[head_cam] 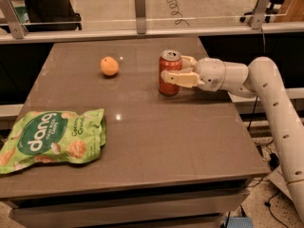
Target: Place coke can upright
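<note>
The coke can point(167, 86) is red with a silver top and stands upright on the brown table point(156, 127), right of the middle toward the back. My gripper point(173, 68) reaches in from the right at the can's height. Its cream fingers point(178, 78) lie on either side of the can, one across its front and one behind it, opening around it. The can's base rests on the table top.
A round orange fruit point(109, 66) lies to the left of the can. A green dang snack bag point(52, 137) lies flat at the front left. A glass-panelled rail point(142, 25) runs behind the table. My white arm point(273, 99) hangs past the right edge.
</note>
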